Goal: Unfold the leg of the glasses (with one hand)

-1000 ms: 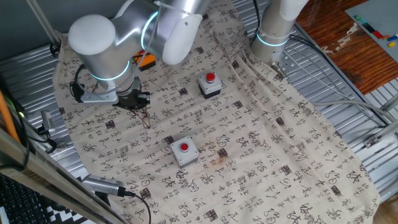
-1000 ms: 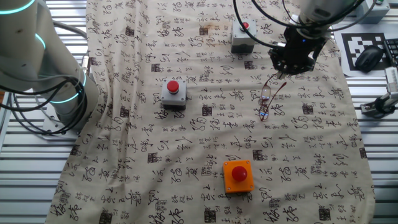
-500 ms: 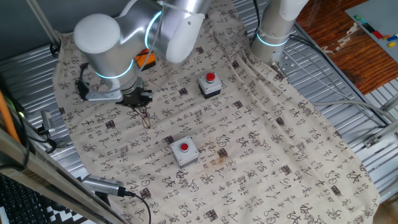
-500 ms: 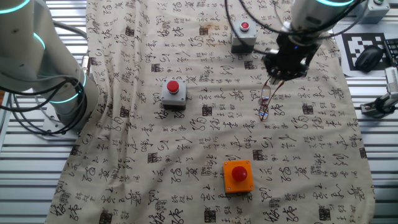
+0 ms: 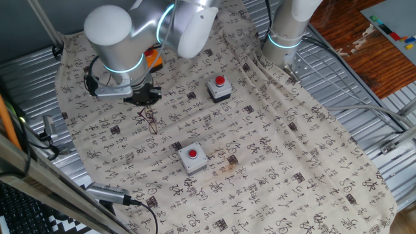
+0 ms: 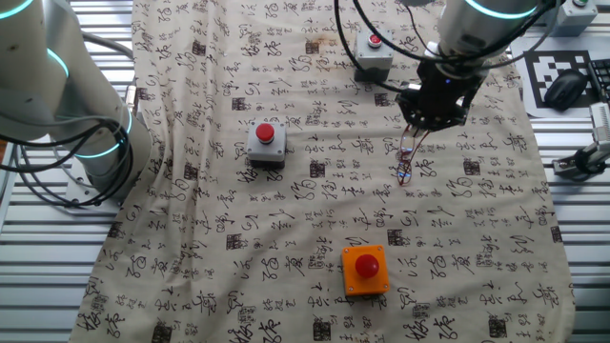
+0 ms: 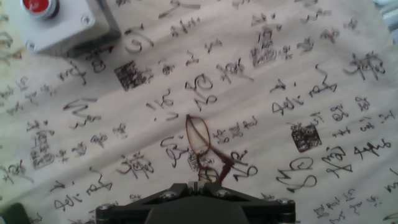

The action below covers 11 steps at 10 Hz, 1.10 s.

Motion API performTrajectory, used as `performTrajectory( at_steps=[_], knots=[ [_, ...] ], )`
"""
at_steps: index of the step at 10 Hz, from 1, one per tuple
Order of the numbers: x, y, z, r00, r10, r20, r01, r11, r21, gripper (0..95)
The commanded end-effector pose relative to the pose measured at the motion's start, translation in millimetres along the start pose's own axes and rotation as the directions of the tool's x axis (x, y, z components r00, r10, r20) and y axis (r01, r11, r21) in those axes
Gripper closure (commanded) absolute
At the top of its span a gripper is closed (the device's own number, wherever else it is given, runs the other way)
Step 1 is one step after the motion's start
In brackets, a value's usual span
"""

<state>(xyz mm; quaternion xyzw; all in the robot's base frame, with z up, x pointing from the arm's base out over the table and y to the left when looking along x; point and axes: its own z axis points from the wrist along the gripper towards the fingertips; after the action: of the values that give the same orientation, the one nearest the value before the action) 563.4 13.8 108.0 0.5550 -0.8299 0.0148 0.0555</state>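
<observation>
The glasses (image 5: 151, 122) are small, with a dark reddish-brown wire rim, and lie on the printed cloth (image 5: 273, 149). They also show in the other fixed view (image 6: 407, 158) and the hand view (image 7: 198, 138). My gripper (image 5: 144, 103) hangs just above them, as the other fixed view (image 6: 420, 125) also shows. In the hand view the gripper (image 7: 200, 182) has its jaws together at the bottom edge. One thin leg (image 7: 215, 163) runs from the frame along the cloth below the jaws. The rest of the frame rests on the cloth.
A grey box with a red button (image 5: 220, 89) stands to the right and another (image 5: 192, 157) nearer the front. An orange button box (image 6: 366, 269) sits in the other fixed view. A second arm's base (image 5: 286, 36) stands at the cloth's far edge.
The arm has shifted up and right in one fixed view, left in the other. The gripper stays shut.
</observation>
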Motion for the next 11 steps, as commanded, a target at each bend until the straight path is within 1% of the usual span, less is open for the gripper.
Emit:
performTrajectory(
  at_steps=[1,4,5,7,10,11],
  knots=[
    [1.0,1.2,0.1,1.000,0.004,0.004,-0.004,1.000,0.001,95.0],
    [-0.7,0.9,1.9,1.000,0.012,0.019,-0.012,1.000,-0.004,95.0],
    [-2.0,1.1,2.4,0.999,0.016,0.032,-0.015,1.000,-0.010,95.0],
    [-5.4,1.7,3.6,0.999,0.022,0.043,-0.021,1.000,-0.015,95.0],
    [-11.5,3.2,5.7,0.998,0.029,0.052,-0.028,0.999,-0.015,95.0],
    [-12.9,3.3,5.8,0.998,0.024,0.053,-0.023,1.000,-0.010,95.0]
  ],
)
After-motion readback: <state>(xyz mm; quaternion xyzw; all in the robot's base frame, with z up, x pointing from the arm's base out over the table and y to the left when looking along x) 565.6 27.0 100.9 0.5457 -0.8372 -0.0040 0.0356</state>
